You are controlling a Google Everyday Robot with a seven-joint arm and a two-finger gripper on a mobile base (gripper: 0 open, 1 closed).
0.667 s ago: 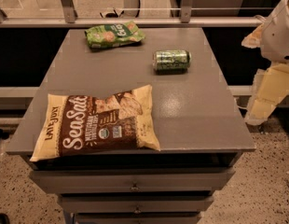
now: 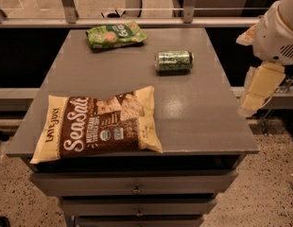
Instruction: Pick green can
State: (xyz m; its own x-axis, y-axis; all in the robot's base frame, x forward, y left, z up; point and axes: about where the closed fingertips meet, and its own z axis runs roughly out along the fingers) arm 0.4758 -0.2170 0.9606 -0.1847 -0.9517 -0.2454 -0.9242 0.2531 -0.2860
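Note:
The green can lies on its side on the grey table, right of centre toward the back. It has a mottled green label and silver ends. My gripper hangs off the table's right edge, beside and below the white arm housing. It is to the right of the can and nearer the front, apart from it and holding nothing that I can see.
A flat green snack bag lies at the back left. A large brown and cream Sea Salt chip bag lies at the front left. Drawers sit under the tabletop. A metal rail runs behind the table.
The gripper has shifted slightly left, closer to the table's right edge. The can and both bags have not moved.

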